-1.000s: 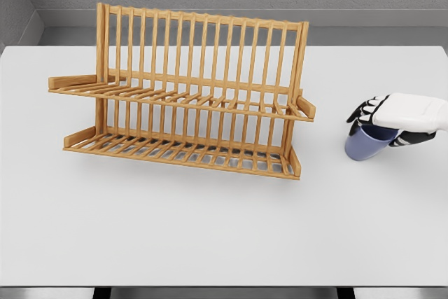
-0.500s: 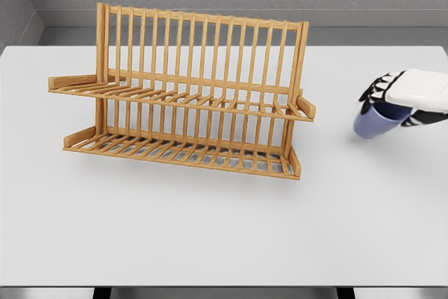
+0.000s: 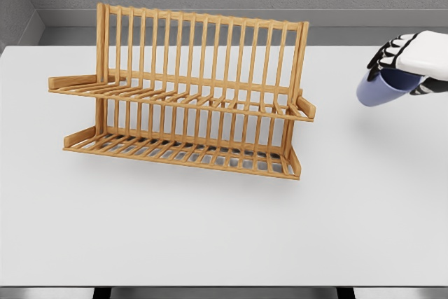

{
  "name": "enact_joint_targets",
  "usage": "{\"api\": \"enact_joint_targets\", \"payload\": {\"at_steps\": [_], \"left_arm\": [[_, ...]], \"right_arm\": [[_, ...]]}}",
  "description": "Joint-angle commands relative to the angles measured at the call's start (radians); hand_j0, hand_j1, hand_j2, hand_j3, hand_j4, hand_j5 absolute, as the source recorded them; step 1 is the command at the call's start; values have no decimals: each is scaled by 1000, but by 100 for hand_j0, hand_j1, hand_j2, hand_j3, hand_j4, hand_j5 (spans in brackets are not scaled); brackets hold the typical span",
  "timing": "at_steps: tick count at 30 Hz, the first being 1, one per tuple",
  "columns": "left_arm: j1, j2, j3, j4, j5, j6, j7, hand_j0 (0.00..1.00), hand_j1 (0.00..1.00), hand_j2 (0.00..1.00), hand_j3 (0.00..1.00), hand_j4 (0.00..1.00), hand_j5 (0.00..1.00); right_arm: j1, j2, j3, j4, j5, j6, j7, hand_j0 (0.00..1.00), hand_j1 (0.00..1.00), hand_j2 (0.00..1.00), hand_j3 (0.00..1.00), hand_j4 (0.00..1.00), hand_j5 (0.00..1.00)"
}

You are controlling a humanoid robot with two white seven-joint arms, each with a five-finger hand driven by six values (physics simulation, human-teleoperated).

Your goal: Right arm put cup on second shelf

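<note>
At the far right, above the white table (image 3: 210, 236), you see a blue cup (image 3: 379, 89) tilted and lifted clear of the surface, a faint shadow beneath it. Your right hand (image 3: 413, 61) is clamped on the cup from above, black fingers (image 3: 383, 52) curled over its rim. Well apart to the left stands a two-tier wooden dish rack (image 3: 185, 96), both shelves bare.

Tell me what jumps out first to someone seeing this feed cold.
The two-tier wooden dish rack dominates, standing left of centre on the white table with both shelves bare. At the far right edge, the right hand grips a blue cup, tilted and held above the table, apart from the rack.
</note>
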Motion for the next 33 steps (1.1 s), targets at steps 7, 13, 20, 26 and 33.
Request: {"api": "enact_joint_targets", "payload": {"at_steps": [7,13,20,26,33], "left_arm": [[0,0,0,-1,0,0,0,100,100,100,100,100,100],[0,0,0,-1,0,0,0,100,100,100,100,100,100],[0,0,0,0,0,0,0,100,100,100,100,100,100],[0,0,0,0,0,0,0,100,100,100,100,100,100],[0,0,0,-1,0,0,0,100,100,100,100,100,100]], "right_arm": [[-21,5,-1,-88,-5,3,-1,64,64,64,64,64,64],[-43,28,1,-113,-6,3,-1,64,64,64,64,64,64],[-71,49,7,-137,-8,3,-1,64,64,64,64,64,64],[-92,69,13,-157,-8,3,-1,64,64,64,64,64,64],[-124,100,44,-180,-8,3,-1,64,64,64,64,64,64]]}}
